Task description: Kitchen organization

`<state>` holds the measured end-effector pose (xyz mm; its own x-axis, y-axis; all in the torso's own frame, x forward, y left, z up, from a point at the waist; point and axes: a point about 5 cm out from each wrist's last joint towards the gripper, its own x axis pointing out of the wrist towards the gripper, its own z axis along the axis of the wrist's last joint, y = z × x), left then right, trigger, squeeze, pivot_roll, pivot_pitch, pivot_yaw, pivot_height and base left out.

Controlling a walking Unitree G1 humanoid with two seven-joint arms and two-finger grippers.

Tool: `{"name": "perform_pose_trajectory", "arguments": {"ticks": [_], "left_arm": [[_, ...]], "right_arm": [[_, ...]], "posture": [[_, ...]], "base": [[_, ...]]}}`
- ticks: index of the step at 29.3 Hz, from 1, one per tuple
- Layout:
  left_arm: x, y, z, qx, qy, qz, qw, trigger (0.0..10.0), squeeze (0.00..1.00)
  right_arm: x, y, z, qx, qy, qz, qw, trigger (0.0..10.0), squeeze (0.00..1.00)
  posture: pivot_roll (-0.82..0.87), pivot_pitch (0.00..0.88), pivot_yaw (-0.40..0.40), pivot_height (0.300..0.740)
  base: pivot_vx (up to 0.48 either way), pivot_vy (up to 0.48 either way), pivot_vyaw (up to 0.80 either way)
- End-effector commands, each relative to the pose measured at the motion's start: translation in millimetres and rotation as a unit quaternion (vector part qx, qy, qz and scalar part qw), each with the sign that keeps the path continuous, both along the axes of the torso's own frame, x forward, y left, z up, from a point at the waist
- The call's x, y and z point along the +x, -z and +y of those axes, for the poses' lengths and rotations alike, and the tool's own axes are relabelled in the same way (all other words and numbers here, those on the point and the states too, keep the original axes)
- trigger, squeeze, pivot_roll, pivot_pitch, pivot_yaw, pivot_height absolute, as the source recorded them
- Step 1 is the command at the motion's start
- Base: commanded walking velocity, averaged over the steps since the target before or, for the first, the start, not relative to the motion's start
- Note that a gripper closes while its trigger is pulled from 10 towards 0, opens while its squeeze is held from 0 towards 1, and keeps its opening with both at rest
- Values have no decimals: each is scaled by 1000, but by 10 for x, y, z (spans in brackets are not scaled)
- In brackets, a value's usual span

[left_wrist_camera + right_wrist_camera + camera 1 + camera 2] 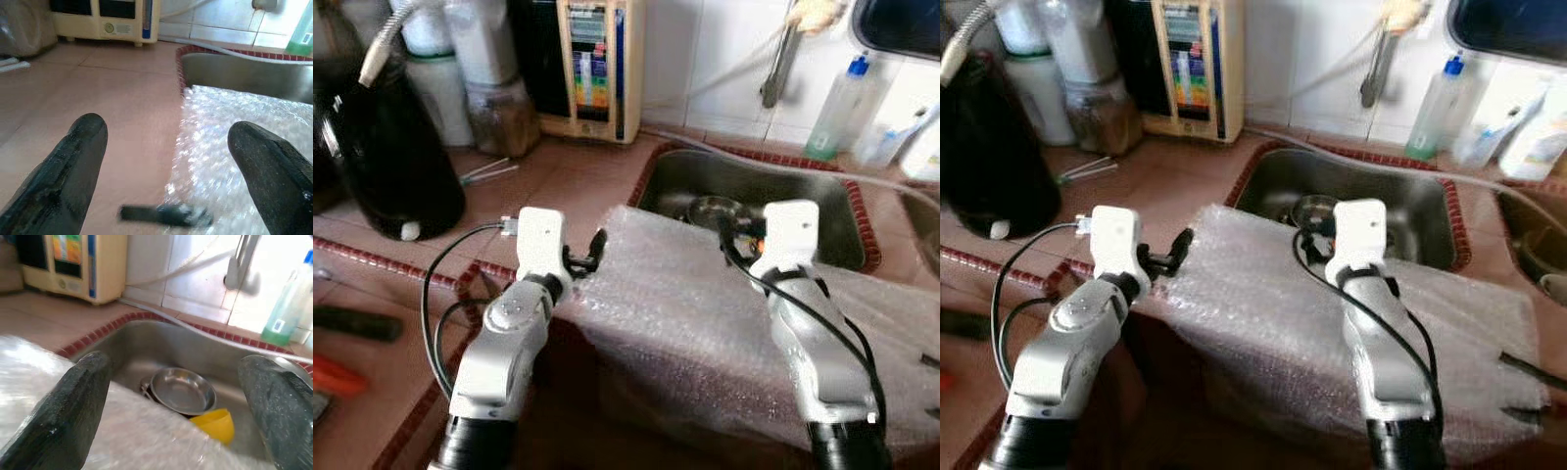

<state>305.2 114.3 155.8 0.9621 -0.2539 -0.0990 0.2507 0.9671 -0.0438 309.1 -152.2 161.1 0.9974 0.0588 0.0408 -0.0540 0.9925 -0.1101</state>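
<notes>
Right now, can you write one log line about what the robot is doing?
left gripper: open, at bubble wrap edge | right gripper: open, over sink | sink: metal bowl, yellow cup

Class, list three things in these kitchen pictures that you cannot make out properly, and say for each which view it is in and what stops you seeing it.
1. Yellow object in the sink, right wrist view: the bubble wrap covers the lower part of it.
2. Small dark object on the counter, left wrist view: too blurred to identify.
3. Orange tool, left eye view: cut off by the picture's left edge.
</notes>
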Motion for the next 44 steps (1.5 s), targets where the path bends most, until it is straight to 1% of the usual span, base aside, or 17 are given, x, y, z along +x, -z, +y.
{"name": "perform_pose_trajectory", "arguments": {"ticks": [1, 5, 8, 10, 14, 16, 17, 19, 22, 23, 24, 25, 26, 31, 35, 38, 44], "left_arm": [[0, -13, -39, 0, 7, -1, 1000, 10000, 0], [-5, -11, -47, 1, 13, -7, 1000, 10000, 0], [10, -14, -12, -22, 4, -6, 1000, 10000, 0], [14, -19, -5, -23, 6, -11, 1000, 10000, 0], [4, -39, -5, -7, 15, -27, 999, 10000, 0], [-34, -20, 4, 4, 26, -35, 999, 10000, 0], [-34, -20, 4, 4, 26, -35, 999, 10000, 0], [-73, 54, 79, 17, 24, -30, 999, 10000, 0], [-80, 71, 107, 16, 20, -27, 999, 10000, 0], [-80, 59, 142, 7, 8, -31, 999, 10000, 0], [-80, 59, 142, 7, 8, -31, 999, 10000, 0], [-74, 38, 148, -7, -2, -35, 999, 10000, 0], [-72, 35, 146, -9, -4, -36, 999, 10000, 0], [-75, 48, 119, -10, -4, -39, 999, 10000, 0], [-63, 41, 129, -15, -5, -39, 999, 10000, 0], [-62, 43, 131, -15, -7, -38, 999, 10000, 0], [-84, 81, 107, -11, 0, -31, 999, 10000, 0]], "right_arm": [[8, -39, -50, -2, 9, -6, 1000, 10000, 0], [8, -40, -51, -3, 10, -6, 1000, 10000, 0], [9, -47, -53, -6, 10, -7, 1000, 10000, 0], [10, -57, -59, -8, 10, -10, 1000, 10000, 0], [0, -89, -87, -18, 12, -20, 1000, 10000, 0], [-26, -98, -90, -46, 3, -32, 998, 10000, 0], [-26, -98, -90, -46, 3, -32, 998, 10000, 0], [-60, -73, -121, -38, 5, -27, 999, 10000, 0], [-70, -54, -136, -39, 5, -23, 999, 10000, 0], [-82, -28, -161, -39, 6, -18, 999, 10000, 0], [-82, -28, -161, -39, 6, -18, 999, 10000, 0], [-89, -7, -179, -37, 10, -13, 999, 10000, 0], [-91, -3, -182, -35, 11, -12, 999, 10000, 0], [-99, 1, -140, -37, 6, -13, 999, 10000, 0], [-109, 26, -153, -37, 5, -9, 999, 10000, 0], [-111, 47, -182, -38, 7, -3, 999, 10000, 0], [-112, 63, -168, -36, 6, 1, 999, 10000, 0]], "posture": [[-11, 0, 10, 740], [-11, 0, 10, 740], [-14, 0, 7, 740], [-17, 0, 5, 740], [-19, 0, 3, 740], [-17, 0, 0, 740], [-17, 0, 0, 740], [-13, 0, -1, 740], [-13, 0, 1, 740], [-16, 0, 3, 740], [-16, 0, 3, 740], [-15, 0, 2, 740], [-16, 0, 3, 740], [-20, 0, 3, 740], [-20, 0, 2, 740], [-20, 0, 2, 740], [-19, 0, 3, 740]], "base": [[-274, 0, 0], [-67, 0, 0], [0, 0, 0], [0, 0, 0], [0, 0, 0], [0, 0, 0], [0, 0, 0], [0, 0, 0], [0, 0, 0], [0, -311, 0], [0, -311, 0], [0, -307, -556], [0, -307, -556], [0, -210, -604], [0, -281, -569], [0, -285, 0], [0, -310, 0]]}}
